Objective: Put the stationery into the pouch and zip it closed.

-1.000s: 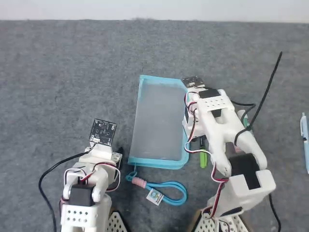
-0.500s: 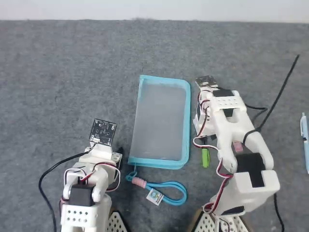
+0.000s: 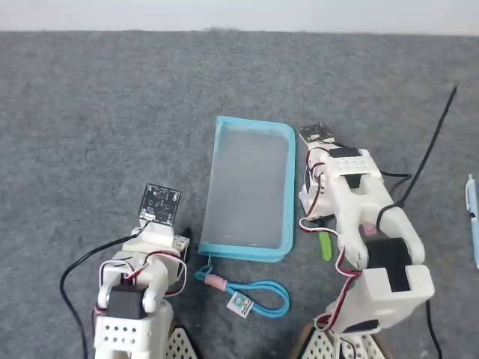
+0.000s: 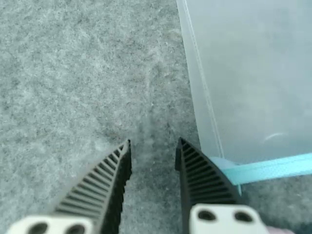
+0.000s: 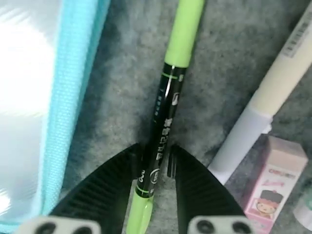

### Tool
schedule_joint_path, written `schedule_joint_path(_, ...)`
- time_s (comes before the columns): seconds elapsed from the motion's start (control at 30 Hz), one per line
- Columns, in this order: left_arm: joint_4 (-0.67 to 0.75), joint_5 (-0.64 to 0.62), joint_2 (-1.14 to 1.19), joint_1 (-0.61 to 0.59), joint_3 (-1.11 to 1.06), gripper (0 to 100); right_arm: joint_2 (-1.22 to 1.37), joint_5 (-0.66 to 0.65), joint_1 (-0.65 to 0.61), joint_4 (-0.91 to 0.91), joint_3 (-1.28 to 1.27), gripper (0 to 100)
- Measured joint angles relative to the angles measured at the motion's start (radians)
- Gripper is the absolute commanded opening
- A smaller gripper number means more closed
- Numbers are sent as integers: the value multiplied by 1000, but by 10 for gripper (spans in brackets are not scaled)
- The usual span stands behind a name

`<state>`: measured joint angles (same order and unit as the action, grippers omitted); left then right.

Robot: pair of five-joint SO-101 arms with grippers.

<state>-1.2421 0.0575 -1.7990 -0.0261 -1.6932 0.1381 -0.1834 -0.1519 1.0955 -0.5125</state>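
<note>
The pouch (image 3: 251,191) is translucent with a light-blue zip edge and lies flat mid-table; its edge (image 5: 73,97) is also in the right wrist view. A green and black pen (image 5: 168,107) lies on the carpet just beside it, with its green end (image 3: 324,245) poking out under my right arm (image 3: 352,187). My right gripper (image 5: 154,148) is closing on the pen's black barrel. A cream pen (image 5: 273,92) and a pink eraser (image 5: 270,187) lie close by. My left gripper (image 4: 153,146) stands open over bare carpet at the pouch's near corner (image 4: 253,170).
A blue strap with a small tag (image 3: 251,298) trails from the pouch's near corner, between the two arm bases. A blue and white pen (image 3: 472,217) lies at the table's far right edge. Grey carpet stretches free behind and left of the pouch.
My right arm has shifted right, away from the pouch's edge, and the green pen has moved slightly right and tilted with it. The left arm has stayed still.
</note>
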Motion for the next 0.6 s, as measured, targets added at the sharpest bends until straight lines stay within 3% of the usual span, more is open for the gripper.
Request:
schedule_joint_path(0.27,0,0,0,0,0,145,-69,-5,9,78,-2,7)
schedule_joint_path(0.37,0,0,0,0,0,145,-204,-8,61,135,3,7)
schedule_joint_path(0.6,0,0,0,0,0,145,-494,-181,245,318,64,7)
